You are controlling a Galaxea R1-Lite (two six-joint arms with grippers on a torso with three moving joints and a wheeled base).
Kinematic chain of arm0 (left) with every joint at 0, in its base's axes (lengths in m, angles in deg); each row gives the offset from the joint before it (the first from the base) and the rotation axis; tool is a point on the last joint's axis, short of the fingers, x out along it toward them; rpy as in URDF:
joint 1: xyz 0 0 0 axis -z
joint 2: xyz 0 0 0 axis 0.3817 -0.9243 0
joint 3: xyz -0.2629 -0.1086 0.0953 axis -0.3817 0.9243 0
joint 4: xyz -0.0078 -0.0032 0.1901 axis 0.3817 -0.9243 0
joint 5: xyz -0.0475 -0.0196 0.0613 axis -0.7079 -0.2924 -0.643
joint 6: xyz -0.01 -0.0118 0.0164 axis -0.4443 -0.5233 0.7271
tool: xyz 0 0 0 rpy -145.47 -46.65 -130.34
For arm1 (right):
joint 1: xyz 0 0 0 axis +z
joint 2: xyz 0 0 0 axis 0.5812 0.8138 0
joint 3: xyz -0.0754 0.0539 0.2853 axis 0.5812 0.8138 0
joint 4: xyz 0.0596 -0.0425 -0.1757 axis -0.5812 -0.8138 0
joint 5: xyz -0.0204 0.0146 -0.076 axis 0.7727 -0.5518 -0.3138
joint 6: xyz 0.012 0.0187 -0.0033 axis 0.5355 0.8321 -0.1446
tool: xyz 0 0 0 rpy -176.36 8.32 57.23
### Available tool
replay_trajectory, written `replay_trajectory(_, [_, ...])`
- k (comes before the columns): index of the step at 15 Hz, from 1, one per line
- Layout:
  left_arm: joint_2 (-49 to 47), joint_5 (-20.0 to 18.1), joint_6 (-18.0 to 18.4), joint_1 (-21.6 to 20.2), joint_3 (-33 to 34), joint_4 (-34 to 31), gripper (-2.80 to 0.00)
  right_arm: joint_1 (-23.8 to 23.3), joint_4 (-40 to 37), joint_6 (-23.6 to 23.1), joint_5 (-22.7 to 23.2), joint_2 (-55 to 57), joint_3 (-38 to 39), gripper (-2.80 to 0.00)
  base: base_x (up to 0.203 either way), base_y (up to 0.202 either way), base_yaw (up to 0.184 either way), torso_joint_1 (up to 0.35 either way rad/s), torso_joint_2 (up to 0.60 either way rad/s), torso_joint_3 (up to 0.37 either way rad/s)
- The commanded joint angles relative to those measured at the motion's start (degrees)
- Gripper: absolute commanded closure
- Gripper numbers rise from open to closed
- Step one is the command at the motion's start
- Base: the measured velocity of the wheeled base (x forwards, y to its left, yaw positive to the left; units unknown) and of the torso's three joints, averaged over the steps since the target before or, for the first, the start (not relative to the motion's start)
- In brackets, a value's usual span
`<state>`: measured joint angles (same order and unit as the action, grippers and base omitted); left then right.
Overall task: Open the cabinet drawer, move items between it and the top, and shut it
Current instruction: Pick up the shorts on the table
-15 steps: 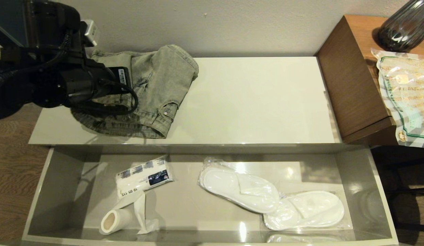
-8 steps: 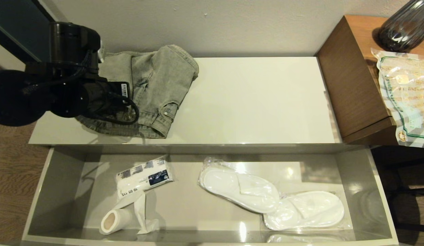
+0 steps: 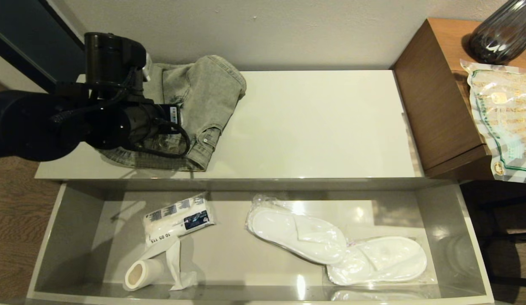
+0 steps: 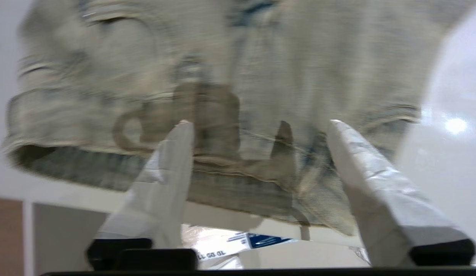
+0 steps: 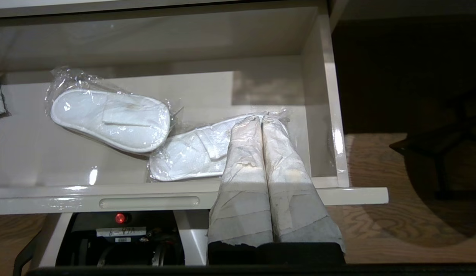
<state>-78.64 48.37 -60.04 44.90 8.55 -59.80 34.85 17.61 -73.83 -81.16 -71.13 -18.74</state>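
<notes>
The folded grey-green denim garment (image 3: 203, 97) lies at the left end of the glossy cream top (image 3: 313, 123). My left arm (image 3: 118, 123) reaches over the garment's near left part, hiding it in the head view. In the left wrist view my left gripper (image 4: 259, 128) is open just above the garment (image 4: 238, 76) near its front hem, with nothing between its white fingers (image 4: 172, 161). The cabinet drawer (image 3: 470, 237) stands pulled out. Two plastic-wrapped white slippers (image 3: 296, 233) (image 3: 381, 258) lie in its right half. My right gripper (image 5: 261, 119) is shut and empty, parked in front of the drawer above one slipper (image 5: 188, 153).
A white packet with blue print (image 3: 178, 218) and a white paper roll (image 3: 142, 273) lie in the drawer's left half. To the right stands a brown wooden desk (image 3: 441, 106) with a green-printed bag (image 3: 504, 114) and a dark glass vase (image 3: 504, 31). A wall runs behind the cabinet.
My left arm has swung to the right across the garment, which lies where it was. The things in the drawer have not moved.
</notes>
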Motion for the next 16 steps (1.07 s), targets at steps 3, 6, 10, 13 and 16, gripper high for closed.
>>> replay_trajectory(3, [-5.5,0.3,8.0,1.5,-2.5,1.2,-2.80,0.1,0.0,0.0,0.0,0.1,0.1,0.00,0.000,0.000,0.000,0.000,0.00,0.000])
replay_trajectory(6, [-7.3,-1.9,8.4,2.1,-2.1,3.9,-2.80,0.1,0.0,0.0,0.0,0.1,0.1,0.00,0.000,0.000,0.000,0.000,0.00,0.000])
replay_trajectory(10, [-10.5,-3.3,8.2,5.9,-0.6,6.3,-2.80,0.0,0.0,0.0,0.0,0.1,0.1,0.00,0.000,0.000,0.000,0.000,0.00,0.000])
replay_trajectory(13, [-13.0,-2.4,8.5,7.8,1.8,9.0,-2.80,0.1,0.0,0.0,0.0,0.1,0.1,0.00,0.000,0.000,0.000,0.000,0.00,0.000])
replay_trajectory(16, [-13.6,-1.3,8.9,7.8,1.7,9.1,-2.80,0.1,0.0,0.0,0.0,0.1,0.1,0.00,0.000,0.000,0.000,0.000,0.00,0.000])
